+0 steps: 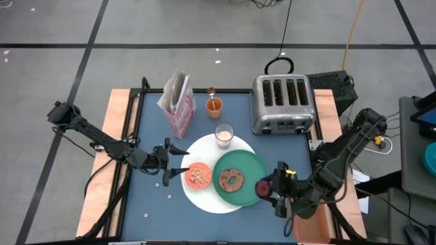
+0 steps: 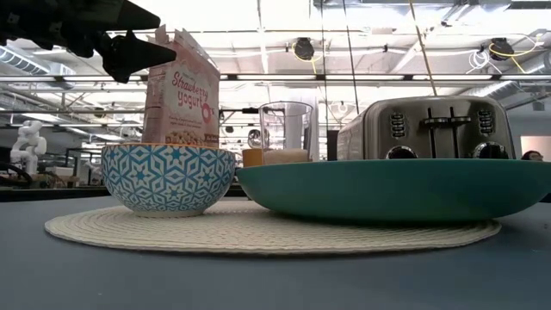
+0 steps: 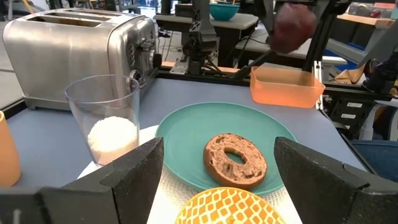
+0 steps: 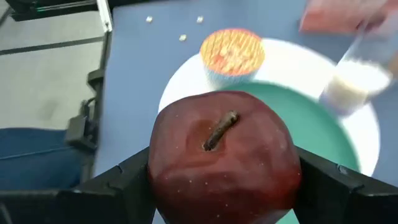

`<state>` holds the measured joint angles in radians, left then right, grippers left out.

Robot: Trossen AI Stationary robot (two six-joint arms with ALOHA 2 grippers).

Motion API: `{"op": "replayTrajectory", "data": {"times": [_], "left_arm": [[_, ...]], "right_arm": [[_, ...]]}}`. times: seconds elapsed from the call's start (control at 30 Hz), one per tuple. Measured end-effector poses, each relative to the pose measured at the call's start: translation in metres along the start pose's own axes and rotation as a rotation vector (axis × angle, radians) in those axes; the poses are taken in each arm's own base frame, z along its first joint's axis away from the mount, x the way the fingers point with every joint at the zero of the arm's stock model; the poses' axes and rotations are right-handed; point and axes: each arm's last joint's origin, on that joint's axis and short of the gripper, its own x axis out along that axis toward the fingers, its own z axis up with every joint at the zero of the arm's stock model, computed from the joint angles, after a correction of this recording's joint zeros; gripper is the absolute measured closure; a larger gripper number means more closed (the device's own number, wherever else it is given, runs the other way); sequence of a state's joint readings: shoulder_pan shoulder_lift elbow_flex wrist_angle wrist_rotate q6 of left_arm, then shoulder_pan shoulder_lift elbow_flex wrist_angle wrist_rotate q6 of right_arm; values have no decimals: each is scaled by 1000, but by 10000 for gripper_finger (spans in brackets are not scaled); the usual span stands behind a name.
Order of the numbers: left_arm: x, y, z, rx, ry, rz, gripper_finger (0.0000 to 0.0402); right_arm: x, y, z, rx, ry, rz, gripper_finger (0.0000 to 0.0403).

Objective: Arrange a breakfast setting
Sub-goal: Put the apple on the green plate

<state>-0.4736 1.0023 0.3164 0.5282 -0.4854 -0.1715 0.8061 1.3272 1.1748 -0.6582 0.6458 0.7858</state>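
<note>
A large white round plate carries a green plate with a bagel and a small orange-patterned bowl. A milk glass, an orange cup and a pink cereal box stand behind them. My right gripper is shut on a dark-red apple over the green plate's right rim. My left gripper is open and empty, just left of the bowl, its fingers wide apart. A spoon stands in the orange cup. My right gripper pinches the apple's two opposite sides between its two fingers. The fingers come from the table's right, slanting down. The apple is lifted clear above the green plate's rim, and its stem points back toward the wrist.
A silver four-slot toaster stands at the far right. An orange rectangular bin sits at the table's right edge, under my right arm. A few crumbs lie left of the white plate. Bare blue table lies at the near left.
</note>
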Motion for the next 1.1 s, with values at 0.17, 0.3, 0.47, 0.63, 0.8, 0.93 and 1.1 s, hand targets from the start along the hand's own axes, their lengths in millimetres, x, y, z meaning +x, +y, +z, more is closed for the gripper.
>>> {"op": "replayTrajectory", "data": {"times": [0.17,0.3,0.47,0.63,0.8,0.93,1.1], "left_arm": [[0,0,0,9,0,0,94],[0,0,0,11,1,0,94],[0,0,0,11,1,0,94],[0,0,0,11,1,0,94],[0,0,0,11,0,0,94],[0,0,0,10,0,0,94],[0,0,0,5,0,0,94]], "right_arm": [[14,-3,9,-81,-34,-32,124],[26,-7,8,-135,-11,-70,124],[42,-20,-11,-133,9,-100,124],[63,-35,-31,-79,-30,-18,124],[82,-51,-51,-40,-76,35,124],[91,-63,-67,-24,-107,40,124],[97,-74,-81,12,-92,44,124]]}}
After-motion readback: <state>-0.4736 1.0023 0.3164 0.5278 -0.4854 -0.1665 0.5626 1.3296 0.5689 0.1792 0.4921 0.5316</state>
